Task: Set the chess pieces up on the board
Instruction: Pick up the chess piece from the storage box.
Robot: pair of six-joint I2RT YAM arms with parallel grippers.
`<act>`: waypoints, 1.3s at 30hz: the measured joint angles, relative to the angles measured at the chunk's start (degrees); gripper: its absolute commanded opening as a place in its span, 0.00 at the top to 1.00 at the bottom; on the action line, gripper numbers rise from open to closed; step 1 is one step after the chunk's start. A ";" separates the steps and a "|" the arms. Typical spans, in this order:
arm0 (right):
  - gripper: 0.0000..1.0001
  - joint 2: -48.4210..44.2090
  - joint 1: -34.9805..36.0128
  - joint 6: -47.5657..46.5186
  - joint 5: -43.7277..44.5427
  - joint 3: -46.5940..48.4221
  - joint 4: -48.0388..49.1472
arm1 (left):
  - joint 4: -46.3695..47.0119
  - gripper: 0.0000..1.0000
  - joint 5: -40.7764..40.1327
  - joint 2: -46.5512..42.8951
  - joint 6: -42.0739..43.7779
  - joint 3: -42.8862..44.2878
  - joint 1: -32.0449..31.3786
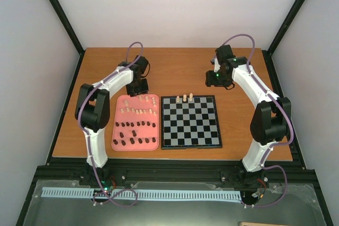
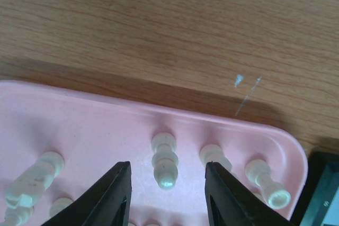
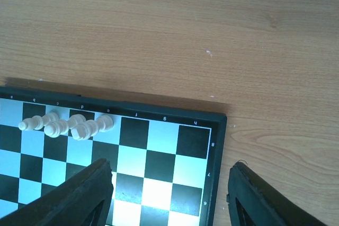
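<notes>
Centrally, three cream chess pieces point(image 1: 184, 98) stand upright side by side on the far row of the board point(image 1: 196, 130), a black and light grey checkered square with a thin black border; its other squares carry nothing. Just beside the board's left edge lies a pink tray point(image 1: 135, 148) with rounded corners. It holds the other cream pieces point(image 1: 139, 110) in its far half and the dark brown pieces point(image 1: 135, 133) in its near half. In the left wrist view the cream ones near the tray's far rim stand upright. The left gripper point(image 2: 167, 175) hangs over that far rim with its jaws apart, one finger point(image 2: 114, 194) on each side of a single standing cream piece point(image 2: 165, 160); a gap shows between the piece and each finger, so nothing is clamped. The right gripper point(image 3: 169, 186) hovers above the board's far right corner, its fingers point(image 3: 87, 191) spread wide and nothing between them. Both arms reach in from the near edge of the wooden table point(image 1: 175, 67), on which tray and board rest
</notes>
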 measured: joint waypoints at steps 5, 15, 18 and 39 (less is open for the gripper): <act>0.40 0.00 0.00 0.00 0.00 0.00 0.00 | 0.33 0.59 0.59 1.73 0.00 0.00 0.79; 0.35 0.44 0.00 -0.02 0.20 0.00 -0.04 | 1.55 0.68 1.62 2.91 -0.22 -0.90 0.83; 0.35 0.44 0.00 -0.02 0.22 0.00 -0.09 | 1.81 0.76 1.62 3.34 -0.22 -0.87 0.83; 0.00 0.44 0.00 0.09 2.36 4.00 -1.60 | -1.66 0.99 0.83 2.75 2.86 4.07 0.63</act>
